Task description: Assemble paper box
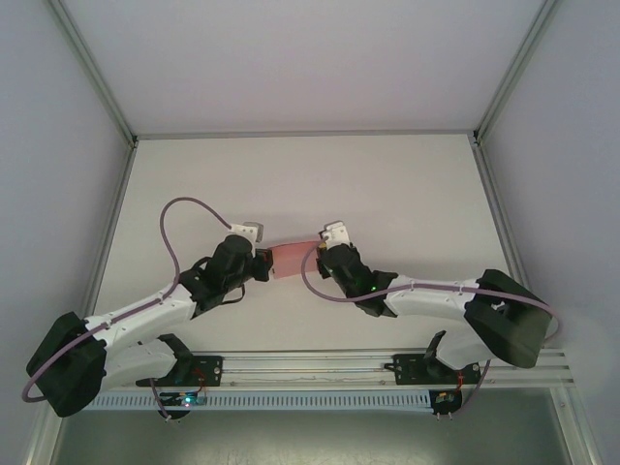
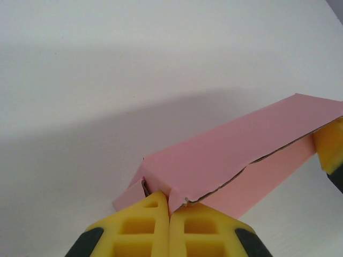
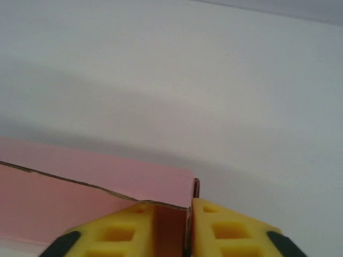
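Overhead, both arms bend inward above the table point(image 1: 291, 184), left gripper point(image 1: 263, 263) and right gripper point(image 1: 318, 254) meeting at the pink paper box point(image 1: 293, 258) between them. Left wrist: fingers point(image 2: 147, 219) pinched tight on its corner. Right wrist: fingers point(image 3: 214, 225) straddle its end

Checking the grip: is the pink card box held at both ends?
No: only the left gripper pinches the pink card box; the right gripper is opening.

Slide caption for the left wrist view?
The left claw pinches one end of the paper box; a finger of the right claw is at the far end.
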### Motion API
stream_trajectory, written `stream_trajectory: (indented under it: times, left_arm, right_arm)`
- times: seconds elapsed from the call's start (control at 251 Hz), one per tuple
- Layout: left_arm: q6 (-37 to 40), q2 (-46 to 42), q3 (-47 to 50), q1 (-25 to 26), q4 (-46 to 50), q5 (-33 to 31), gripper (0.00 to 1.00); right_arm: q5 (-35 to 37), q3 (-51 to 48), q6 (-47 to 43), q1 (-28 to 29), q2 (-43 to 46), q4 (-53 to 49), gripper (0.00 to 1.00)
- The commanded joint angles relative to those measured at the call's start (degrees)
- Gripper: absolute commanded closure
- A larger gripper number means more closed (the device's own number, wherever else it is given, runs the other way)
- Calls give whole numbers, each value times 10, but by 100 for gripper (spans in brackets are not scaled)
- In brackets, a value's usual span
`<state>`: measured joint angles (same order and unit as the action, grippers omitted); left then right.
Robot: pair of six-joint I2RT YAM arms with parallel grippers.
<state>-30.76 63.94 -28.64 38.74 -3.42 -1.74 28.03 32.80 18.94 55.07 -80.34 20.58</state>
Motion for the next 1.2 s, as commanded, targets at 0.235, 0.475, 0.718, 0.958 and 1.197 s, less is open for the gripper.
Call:
stream_trajectory:
  times: [0.235, 0.475, 0.718, 0.958, 1.197]
  left_arm:
    - [39, 46, 4, 40, 113, -21, 100]
    - [41, 41, 2, 44, 115, -40, 100]
    - [50, 41, 2, 49, 112, -33, 100]
    - [77, 6, 7, 49, 117, 10, 84]
    - [87, -57, -17, 49, 179, 3, 49]
  right_arm:
    - [-259, -26, 87, -98, 102, -5, 8]
    - [-248, -4, 180, -149, 78, -1, 2]
    - [-295, -5, 216, -157, 21, -27, 12]
    - [-280, -52, 270, -144, -6, -7, 29]
    - [-264, -70, 309, -137, -30, -7, 39]
